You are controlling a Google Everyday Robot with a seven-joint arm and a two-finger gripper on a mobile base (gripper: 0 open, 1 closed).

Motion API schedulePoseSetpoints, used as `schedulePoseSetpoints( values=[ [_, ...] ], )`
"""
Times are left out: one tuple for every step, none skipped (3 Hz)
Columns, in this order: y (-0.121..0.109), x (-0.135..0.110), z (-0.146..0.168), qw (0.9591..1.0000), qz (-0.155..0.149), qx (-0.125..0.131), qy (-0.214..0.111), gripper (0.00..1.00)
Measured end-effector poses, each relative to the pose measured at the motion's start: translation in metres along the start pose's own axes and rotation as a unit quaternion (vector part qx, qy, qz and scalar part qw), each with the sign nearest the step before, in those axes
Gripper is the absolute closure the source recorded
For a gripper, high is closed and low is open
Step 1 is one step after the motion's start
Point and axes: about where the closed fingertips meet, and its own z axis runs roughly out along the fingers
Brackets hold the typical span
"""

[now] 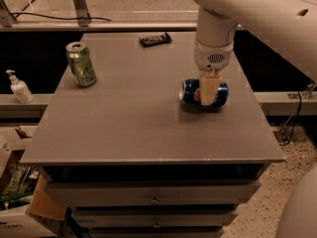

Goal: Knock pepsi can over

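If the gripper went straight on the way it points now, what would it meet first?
The gripper points down at the pepsi can lying on its side on the table, so the can comes first. Depth is unclear; they may be touching.

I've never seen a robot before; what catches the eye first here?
A big white arm reaches down from the upper right, its gripper right at a blue pepsi can lying on its side on the grey table. A green can stands upright at the far left.
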Motion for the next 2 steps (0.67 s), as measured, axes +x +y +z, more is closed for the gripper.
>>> schedulePoseSetpoints(
  values=[
    [0.0032,0.0005,0.0013,1.0000,0.001,-0.002,0.000,0.00],
    [0.0059,0.0030,0.0004,0.9999,0.012,0.000,-0.008,0.00]
  ],
)
